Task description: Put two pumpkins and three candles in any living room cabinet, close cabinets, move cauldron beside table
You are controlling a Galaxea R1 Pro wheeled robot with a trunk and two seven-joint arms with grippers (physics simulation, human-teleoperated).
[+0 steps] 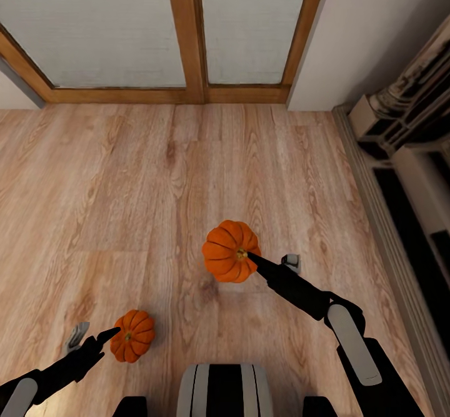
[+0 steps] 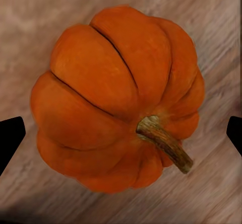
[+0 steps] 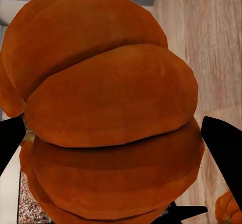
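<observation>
Light oak-toned plank flooring [image 1: 156, 204] covers the room, its grain running toward the far wall. Along that wall stand two large pale panels [image 1: 250, 23] with a woven texture, framed in warm brown wood [image 1: 187, 35], with a wooden sill at floor level. A plain white wall [image 1: 369, 29] meets them at the corner. Along the right edge runs a grey moulded base [image 1: 369, 179] beneath an ornate pale and dark structure [image 1: 412, 117], blurred. The light is soft and even.

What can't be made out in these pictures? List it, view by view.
- Head view: whether the left hand touches the smaller-looking pumpkin; the fingers overlap its edge.
- Head view: the right hand's grip; one fingertip overlaps the larger-looking pumpkin.
- Right wrist view: that pumpkin's stem and underside, mostly hidden by a finger and the pumpkin itself.
- Left wrist view: the left hand's fingers behind the tips, cropped at the sides.
</observation>
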